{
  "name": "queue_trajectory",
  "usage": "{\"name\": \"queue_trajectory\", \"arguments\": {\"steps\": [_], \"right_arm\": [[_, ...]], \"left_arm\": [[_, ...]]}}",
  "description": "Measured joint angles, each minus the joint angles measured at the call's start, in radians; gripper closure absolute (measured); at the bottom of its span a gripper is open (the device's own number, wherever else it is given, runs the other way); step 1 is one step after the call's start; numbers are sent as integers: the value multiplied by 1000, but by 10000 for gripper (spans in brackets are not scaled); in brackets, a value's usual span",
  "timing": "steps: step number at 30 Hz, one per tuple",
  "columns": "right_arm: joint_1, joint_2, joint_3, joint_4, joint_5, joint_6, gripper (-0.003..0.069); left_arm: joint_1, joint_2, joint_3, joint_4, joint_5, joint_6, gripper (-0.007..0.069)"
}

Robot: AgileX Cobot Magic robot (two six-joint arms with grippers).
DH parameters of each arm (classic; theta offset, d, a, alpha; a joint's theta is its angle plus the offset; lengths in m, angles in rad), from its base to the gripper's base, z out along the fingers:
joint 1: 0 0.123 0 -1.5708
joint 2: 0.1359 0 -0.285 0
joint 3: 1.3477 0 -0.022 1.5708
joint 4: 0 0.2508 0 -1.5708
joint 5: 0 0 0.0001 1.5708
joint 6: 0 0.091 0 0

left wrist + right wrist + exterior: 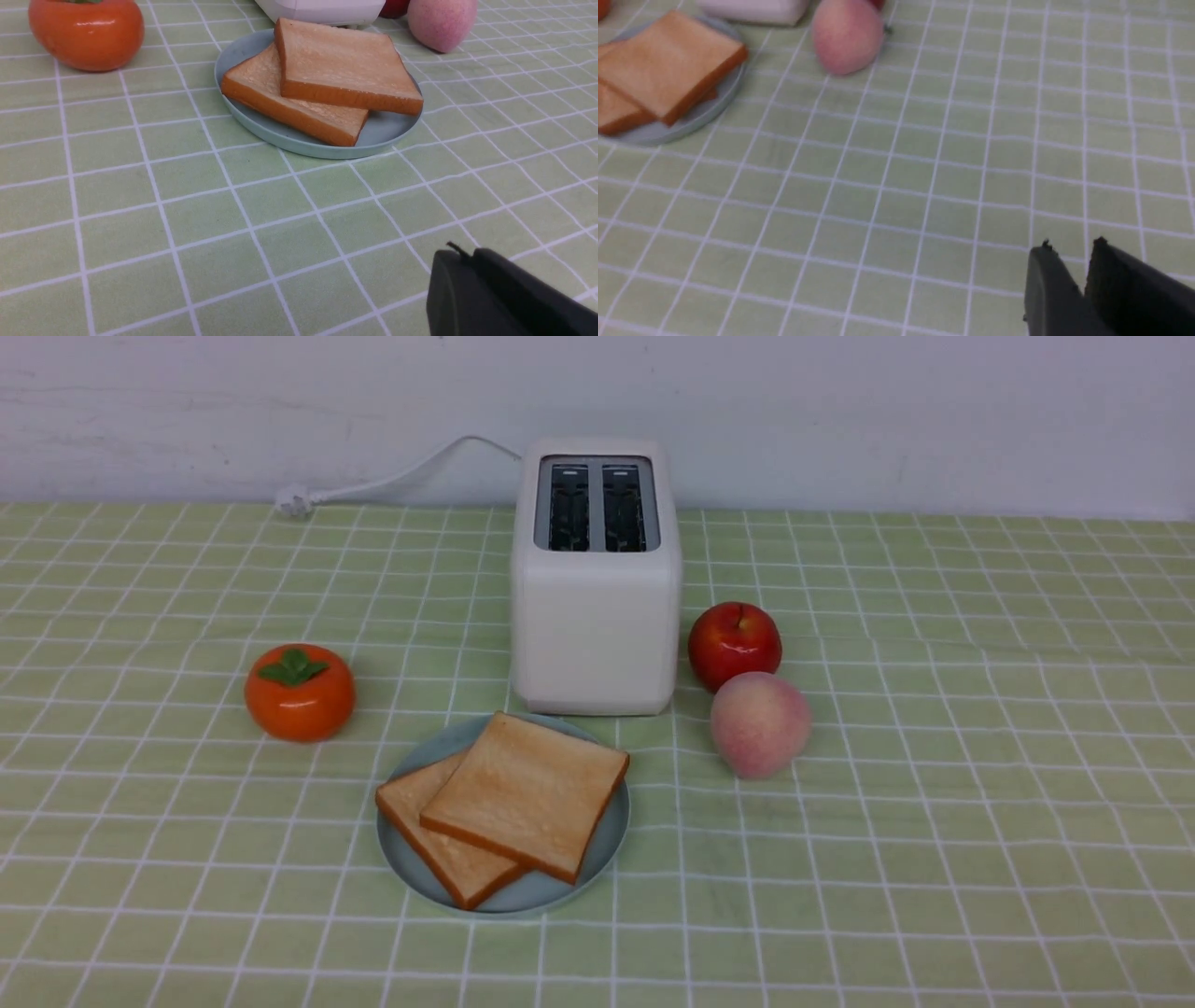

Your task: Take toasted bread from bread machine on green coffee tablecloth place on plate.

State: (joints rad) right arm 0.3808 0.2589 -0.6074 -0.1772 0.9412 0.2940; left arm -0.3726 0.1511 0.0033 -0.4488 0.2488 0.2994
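Two slices of toasted bread lie overlapped on the pale blue-green plate (pixel 560 891), the upper slice (pixel 527 793) resting partly on the lower one (pixel 439 845). The white bread machine (pixel 596 616) stands just behind the plate on the green coffee tablecloth (pixel 934 859), and both its slots (pixel 596 507) are empty. Neither arm shows in the front view. In the left wrist view my left gripper (pixel 465 254) is shut and empty, over bare cloth short of the plate (pixel 387 130). In the right wrist view my right gripper (pixel 1073 245) is slightly open with nothing in it, far from the toast (pixel 668 60).
An orange persimmon (pixel 299 693) sits left of the bread machine. A red apple (pixel 735 644) and a pink peach (pixel 760 723) sit right of it. The white cord (pixel 392 476) runs back left along the wall.
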Motion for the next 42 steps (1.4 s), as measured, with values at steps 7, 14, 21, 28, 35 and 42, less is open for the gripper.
{"name": "queue_trajectory", "arguments": {"steps": [7, 14, 21, 28, 35, 42], "right_arm": [[-303, -167, 264, 121, -317, -51, 665], [-361, -264, 596, 91, -528, -135, 678], [-357, -270, 619, 76, -531, -135, 678], [-357, -270, 620, 76, -533, -135, 677], [-357, -270, 620, 76, -533, -135, 672], [-357, -270, 620, 73, -534, -135, 667]], "left_arm": [[0, 0, 0, 0, 0, 0, 595], [0, 1, 0, -1, 1, 0, 594], [0, 1, 1, -1, 2, 0, 591], [0, 1, 3, -3, 3, 0, 585], [0, 1, 3, -4, 3, 0, 585], [0, 1, 3, -4, 3, 0, 581]]}}
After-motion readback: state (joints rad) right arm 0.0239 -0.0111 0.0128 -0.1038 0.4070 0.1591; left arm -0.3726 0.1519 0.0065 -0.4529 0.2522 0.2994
